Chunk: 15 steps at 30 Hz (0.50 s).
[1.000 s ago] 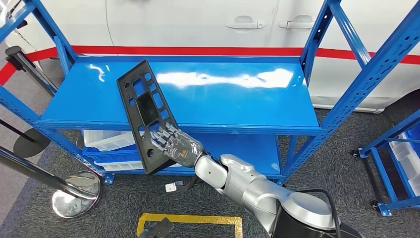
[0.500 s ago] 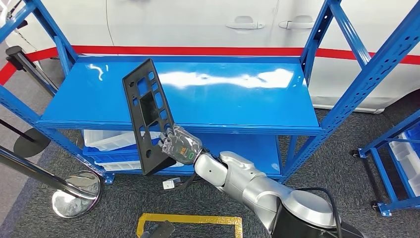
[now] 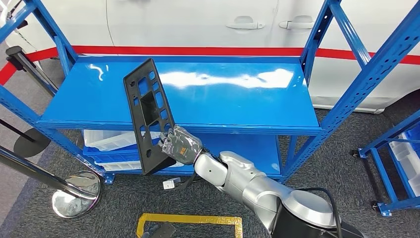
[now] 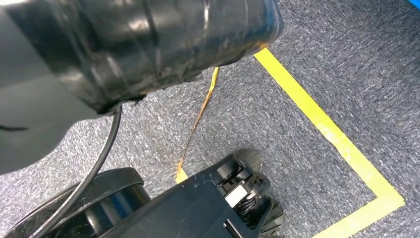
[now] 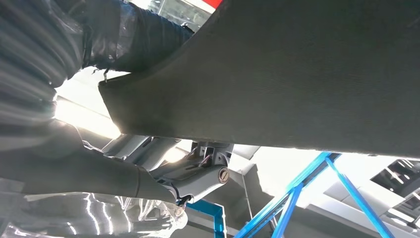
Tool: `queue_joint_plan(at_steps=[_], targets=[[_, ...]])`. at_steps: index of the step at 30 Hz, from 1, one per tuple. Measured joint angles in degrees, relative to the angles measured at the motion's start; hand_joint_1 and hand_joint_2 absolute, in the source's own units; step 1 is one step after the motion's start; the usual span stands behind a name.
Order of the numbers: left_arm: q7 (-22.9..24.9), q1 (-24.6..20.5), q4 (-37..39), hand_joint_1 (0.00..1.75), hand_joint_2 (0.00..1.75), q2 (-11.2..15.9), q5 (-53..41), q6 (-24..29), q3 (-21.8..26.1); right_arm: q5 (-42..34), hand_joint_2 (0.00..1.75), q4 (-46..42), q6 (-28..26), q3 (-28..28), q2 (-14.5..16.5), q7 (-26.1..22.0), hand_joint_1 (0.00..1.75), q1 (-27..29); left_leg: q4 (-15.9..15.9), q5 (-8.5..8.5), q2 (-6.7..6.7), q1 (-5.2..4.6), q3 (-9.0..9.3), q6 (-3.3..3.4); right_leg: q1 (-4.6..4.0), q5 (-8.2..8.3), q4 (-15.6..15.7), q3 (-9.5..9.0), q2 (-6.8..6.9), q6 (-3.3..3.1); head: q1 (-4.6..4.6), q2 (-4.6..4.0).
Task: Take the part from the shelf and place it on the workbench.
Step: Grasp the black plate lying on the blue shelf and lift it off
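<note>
The fingers [image 3: 168, 137] of the right hand [image 3: 181, 147] are closed around the lower part of a flat black plastic panel with rectangular cut-outs [image 3: 148, 116], gripping it near one long edge. The hand, wrapped in clear film, carries a small orange marking on its back and joins a silver arm [image 3: 247, 186] that comes in from the lower right of the head view. In the right wrist view the dark fingers [image 5: 138, 42] curl over the edge of the panel [image 5: 307, 74], whose matte, slightly textured underside spreads across that view.

The panel is long and narrow, wider at the bottom than at the top, with a larger solid recessed rectangle in the middle and rows of small rectangular openings above, below and along one side. It stands tilted, its top leaning away toward the left, held in the air in front of the front edge of the glossy blue metal shelf [image 3: 223, 99]; its upper half overlaps the shelf surface in the head view, its lower end hangs below the shelf edge.

On the lower level of the rack sit white plastic bins [image 3: 106, 139]. Behind the rack is a white car body with a red barrier belt in front of it. The floor is grey carpet [image 3: 124, 198] with a yellow tape outline [image 3: 188, 219].

The state of the left hand's fingers I cannot tell.
</note>
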State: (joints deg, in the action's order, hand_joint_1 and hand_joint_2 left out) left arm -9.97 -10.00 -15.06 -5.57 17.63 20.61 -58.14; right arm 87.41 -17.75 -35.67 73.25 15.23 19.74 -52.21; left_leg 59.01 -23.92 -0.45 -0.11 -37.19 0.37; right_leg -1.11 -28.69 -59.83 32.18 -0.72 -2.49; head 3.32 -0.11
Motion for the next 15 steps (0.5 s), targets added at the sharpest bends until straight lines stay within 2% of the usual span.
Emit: queue_joint_plan(at_steps=[4,8,11,15], targets=[[0.0,0.0,0.0,0.00,0.00,0.0,0.2,0.1,0.0,-0.4,1.75,0.0,-0.2,-0.3,-0.1,-0.4,1.75,0.1,0.0,0.00,0.01,0.00,0.00,0.00,0.00,0.00,0.0,0.00,0.00,0.00,0.00,0.00],[0.0,0.0,0.0,0.00,1.75,0.0,0.7,0.4,0.0,-5.2,1.75,-0.2,-2.6,-2.1,-0.2,-3.0,1.75,0.8,0.0,0.00,0.00,0.00,0.00,0.00,0.00,0.00,0.0,-0.01,0.00,0.00,0.00,0.00],[-0.1,0.1,0.0,0.00,1.75,0.0,1.5,1.2,0.0,-11.8,1.75,-3.6,-3.8,-7.5,-0.3,-9.3,1.75,2.7,0.0,0.00,0.00,0.00,0.00,0.00,0.00,0.00,0.0,-0.02,-0.01,0.00,-0.01,0.00],[-1.3,0.6,0.0,0.00,1.75,0.1,2.2,4.1,0.0,-15.1,1.75,-11.3,-3.9,-19.1,0.8,-23.3,1.75,5.8,0.0,0.00,-0.02,0.00,0.00,0.00,-0.01,0.00,0.0,-0.03,0.00,0.00,0.01,0.00]])
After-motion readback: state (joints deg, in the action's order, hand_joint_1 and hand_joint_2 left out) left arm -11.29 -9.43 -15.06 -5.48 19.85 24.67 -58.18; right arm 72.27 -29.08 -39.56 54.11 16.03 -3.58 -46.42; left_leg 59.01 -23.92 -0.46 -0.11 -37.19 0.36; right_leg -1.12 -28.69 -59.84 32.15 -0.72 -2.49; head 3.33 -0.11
